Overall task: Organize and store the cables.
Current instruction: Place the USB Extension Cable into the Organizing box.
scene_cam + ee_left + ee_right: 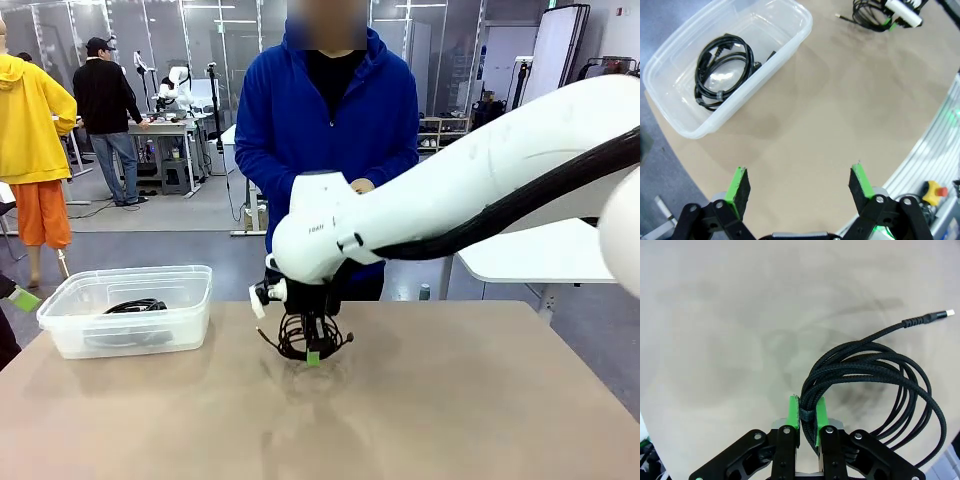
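Note:
My right gripper (807,412) is shut on a coiled black braided cable (875,385), pinching the bundle between its green pads just above the table. The same cable (312,335) hangs below the right gripper (314,355) at the table's middle, in front of the person. Its metal-tipped end (940,315) sticks out to the side. Another black cable (722,67) lies wound inside the clear plastic bin (790,47). My left gripper (800,185) is open above bare table near the bin, nothing between its fingers.
The clear bin (70,330) stands at the table's left side. A person in a blue hoodie (330,120) stands at the far edge, hands held together. The table's near edge with a metal rail and a red button (937,190) lies by my left gripper.

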{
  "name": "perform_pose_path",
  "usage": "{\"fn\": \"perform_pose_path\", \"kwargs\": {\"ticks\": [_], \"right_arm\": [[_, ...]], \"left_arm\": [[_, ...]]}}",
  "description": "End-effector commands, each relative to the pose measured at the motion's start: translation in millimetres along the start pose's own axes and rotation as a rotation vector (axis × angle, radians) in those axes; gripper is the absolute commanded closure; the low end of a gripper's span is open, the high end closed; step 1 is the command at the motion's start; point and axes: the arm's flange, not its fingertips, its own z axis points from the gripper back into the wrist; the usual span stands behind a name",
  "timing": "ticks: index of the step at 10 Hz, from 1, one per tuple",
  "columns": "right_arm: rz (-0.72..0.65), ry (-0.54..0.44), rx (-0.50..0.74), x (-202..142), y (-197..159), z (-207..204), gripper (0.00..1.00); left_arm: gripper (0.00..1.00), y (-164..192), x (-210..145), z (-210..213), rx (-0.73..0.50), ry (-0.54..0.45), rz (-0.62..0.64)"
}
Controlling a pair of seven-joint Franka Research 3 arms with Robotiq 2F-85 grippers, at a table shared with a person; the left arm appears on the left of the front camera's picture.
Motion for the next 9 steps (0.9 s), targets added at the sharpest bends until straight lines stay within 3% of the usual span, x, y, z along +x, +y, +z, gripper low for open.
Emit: {"fn": "perform_pose_path", "kwargs": {"ticks": [1, 3, 4, 5, 7, 9], "right_arm": [[-0.047, 0.061, -0.042, 11.3, 7.4, -3.5, 1.0], [-0.038, 0.066, -0.042, 7.8, 9.3, 0.6, 0.51], [-0.042, 0.072, -0.047, 5.4, 10.1, 1.8, 0.43], [-0.046, 0.076, -0.048, 3.5, 11.3, 2.9, 0.17], [-0.06, 0.065, -0.068, -2.2, 15.2, 12.5, 0.0], [-0.068, 0.056, -0.086, -11.8, 19.4, 20.4, 0.0]], "left_arm": [[0.0, -0.5, -1.7, 1.7, -0.003, 0.009, -0.001], [0.0, -0.5, -1.7, 1.7, -0.003, 0.009, -0.001], [0.0, -0.5, -1.7, 1.7, -0.003, 0.009, -0.001], [0.0, -0.5, -1.7, 1.7, -0.003, 0.009, -0.001], [0.0, -0.5, -1.7, 1.7, -0.003, 0.009, -0.001], [0.0, -0.5, -1.7, 1.7, -0.003, 0.009, -0.001]]}}
